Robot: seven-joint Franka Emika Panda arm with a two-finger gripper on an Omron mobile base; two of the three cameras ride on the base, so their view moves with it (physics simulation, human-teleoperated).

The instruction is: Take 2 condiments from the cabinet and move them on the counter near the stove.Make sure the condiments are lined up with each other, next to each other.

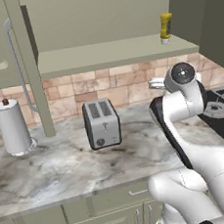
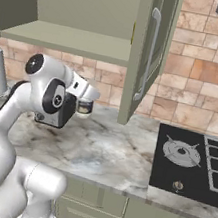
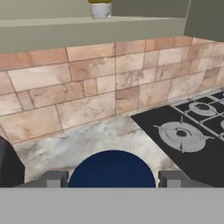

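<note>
Room: simulated kitchen with a tan and beige stone-tile backsplash point(image 3: 87, 87) behind a glossy marble-look counter point(image 1: 56, 164), pale grey with beige and dark veins.
Cabinet: olive-grey wall cupboard point(image 1: 107, 53) above the counter, its door point(image 2: 152, 47) swung open, with a long curved silver handle point(image 2: 150, 55) on it.
Yellow squeeze bottle: stands on the cabinet shelf toward its right end point(image 1: 165, 27), whitish end down; in the hand view its lower part shows at the top edge point(image 3: 100, 8).
Small jar: a white jar with a dark blue lid sits between the finger tips, above the counter; the lid point(image 3: 112, 169) is the round blue disc low in the hand view, and in the right base view the jar point(image 2: 84, 107) hangs just under the wrist.
Gripper: the gripper point(image 3: 112, 179) is partly closed, one finger on each side of the jar, and appears to be gripping it, though the contact itself lies at the frame's bottom edge and is hard to confirm.
Stove: black cooktop point(image 2: 193, 161) with round grey burners, set into the counter to the right of the arm; the jar is near its left edge but over bare marble.
Toaster: silver two-slot toaster point(image 1: 101, 123) on the counter against the backsplash, left of the arm.
Paper-towel roll: tall white roll point(image 1: 13, 127) upright on its holder at the far left of the counter, well apart from the stove.
</note>
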